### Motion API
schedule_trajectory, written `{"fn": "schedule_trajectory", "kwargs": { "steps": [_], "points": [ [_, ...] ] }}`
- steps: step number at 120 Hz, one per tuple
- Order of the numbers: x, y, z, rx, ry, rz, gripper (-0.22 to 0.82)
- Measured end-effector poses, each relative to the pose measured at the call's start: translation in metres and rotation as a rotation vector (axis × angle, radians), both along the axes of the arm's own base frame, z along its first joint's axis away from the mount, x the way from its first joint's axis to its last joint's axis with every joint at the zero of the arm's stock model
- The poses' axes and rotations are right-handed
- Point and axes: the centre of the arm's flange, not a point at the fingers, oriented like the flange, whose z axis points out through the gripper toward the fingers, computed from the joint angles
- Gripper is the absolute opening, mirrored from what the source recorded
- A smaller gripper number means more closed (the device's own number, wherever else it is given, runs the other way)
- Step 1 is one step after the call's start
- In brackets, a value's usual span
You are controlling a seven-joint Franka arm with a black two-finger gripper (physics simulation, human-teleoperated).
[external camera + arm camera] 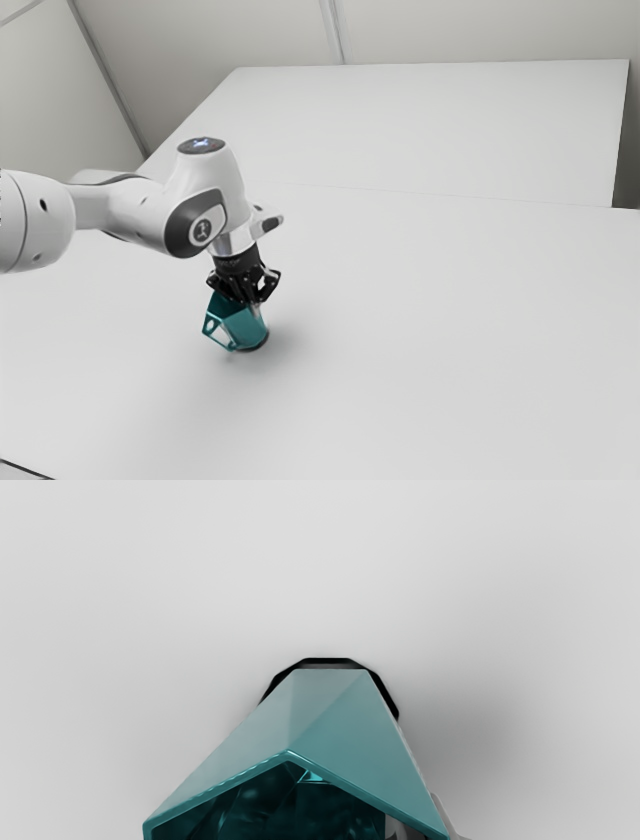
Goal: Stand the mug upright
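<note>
So the teal faceted mug (242,325) is on the counter (420,330), handle (210,328) poking out toward the exterior view's left, black base (255,345) down and a bit farther right. Mouth's up. Its long axis runs nearly in line with the hand, maybe with a small lean, though tbh that could just be the camera angle, and I can't tell if the base sits flat. That lean is what I'd judge any next move by. Mug's directly under the hand, rim nearest, base farthest in the wrist view too.

Arm (125,205) comes in from the exterior view's left, bends at the wrist and points pretty much straight down. Looks like the fingers (250,300) are closed on the top of the mug and have got hold of it.
</note>
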Motion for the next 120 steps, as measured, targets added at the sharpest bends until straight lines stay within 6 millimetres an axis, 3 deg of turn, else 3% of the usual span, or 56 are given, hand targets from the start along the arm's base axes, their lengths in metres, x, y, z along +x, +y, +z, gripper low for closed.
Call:
{"fn": "schedule_trajectory", "kwargs": {
  "steps": [11,33,52,73,105,120],
  "points": [
    [0.001,0.000,-0.005,0.001,0.007,0.005,-0.18],
    [-0.001,-0.001,0.002,-0.001,0.000,0.011,0.22],
    [-0.003,-0.001,0.022,-0.003,-0.031,0.013,0.42],
    [-0.006,-0.004,0.058,-0.012,-0.084,0.014,0.53],
    [0.025,-0.004,0.153,0.002,-0.192,-0.028,0.58],
    [0.032,-0.004,0.184,0.019,-0.202,-0.048,0.59]
  ]
}}
